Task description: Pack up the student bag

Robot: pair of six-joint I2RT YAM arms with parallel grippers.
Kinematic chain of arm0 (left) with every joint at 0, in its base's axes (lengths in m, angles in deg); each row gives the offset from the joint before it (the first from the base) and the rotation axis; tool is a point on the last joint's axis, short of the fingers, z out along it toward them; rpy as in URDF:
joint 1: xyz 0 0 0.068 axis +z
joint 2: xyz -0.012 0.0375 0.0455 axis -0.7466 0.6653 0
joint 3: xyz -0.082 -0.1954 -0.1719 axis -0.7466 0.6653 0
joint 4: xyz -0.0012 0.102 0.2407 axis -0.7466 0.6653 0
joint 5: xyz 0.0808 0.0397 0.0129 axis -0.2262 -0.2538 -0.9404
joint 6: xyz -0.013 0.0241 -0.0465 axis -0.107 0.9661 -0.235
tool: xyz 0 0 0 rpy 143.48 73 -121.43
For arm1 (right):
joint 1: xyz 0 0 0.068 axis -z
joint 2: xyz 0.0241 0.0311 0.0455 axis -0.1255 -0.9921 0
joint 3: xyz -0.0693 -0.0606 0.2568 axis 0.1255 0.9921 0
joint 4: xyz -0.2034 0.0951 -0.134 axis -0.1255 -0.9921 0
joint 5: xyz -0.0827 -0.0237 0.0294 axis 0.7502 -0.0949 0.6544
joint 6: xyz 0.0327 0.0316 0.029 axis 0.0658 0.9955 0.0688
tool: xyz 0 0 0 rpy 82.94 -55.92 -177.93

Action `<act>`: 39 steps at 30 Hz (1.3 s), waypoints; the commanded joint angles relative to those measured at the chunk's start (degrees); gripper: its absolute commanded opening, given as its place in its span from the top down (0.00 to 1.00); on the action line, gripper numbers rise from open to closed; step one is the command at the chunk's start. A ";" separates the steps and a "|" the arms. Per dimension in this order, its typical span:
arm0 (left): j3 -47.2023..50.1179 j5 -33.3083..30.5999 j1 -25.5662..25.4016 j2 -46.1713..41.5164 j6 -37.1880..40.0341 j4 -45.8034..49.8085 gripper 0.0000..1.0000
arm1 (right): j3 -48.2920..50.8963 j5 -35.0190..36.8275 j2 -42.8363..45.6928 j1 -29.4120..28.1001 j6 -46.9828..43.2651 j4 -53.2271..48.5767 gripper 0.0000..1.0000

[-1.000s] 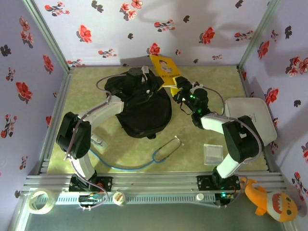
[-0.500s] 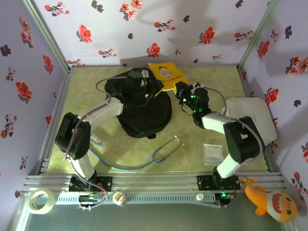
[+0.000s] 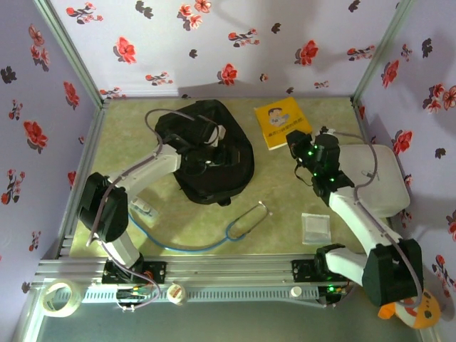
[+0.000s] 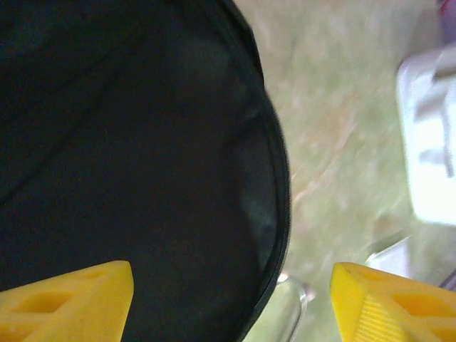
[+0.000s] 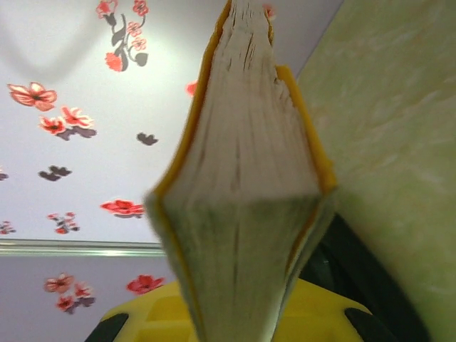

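one black rounded student bag (image 3: 217, 171), left gripper (image 4: 231, 296) spread, right gripper (image 3: 293, 137) pinching yellow book (image 3: 282, 122)

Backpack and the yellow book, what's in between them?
Nothing: in the top view, only bare green table separates the student bag from the yellow book.

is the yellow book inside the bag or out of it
Out. The yellow book is right of the student bag, apart from it, its near edge pinched in the right claw.
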 commanded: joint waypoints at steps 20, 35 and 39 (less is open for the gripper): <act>-22.88 -23.01 -14.21 18.82 19.21 27.77 0.30 | 0.79 4.39 3.71 2.66 -6.96 -7.85 1.00; -26.58 -27.03 -14.04 20.68 15.62 30.28 0.73 | 0.14 2.96 5.21 3.92 -8.14 -9.86 0.99; -26.11 -27.03 -13.79 18.00 15.44 29.30 0.87 | 0.15 3.89 6.61 4.03 -9.14 -11.64 0.99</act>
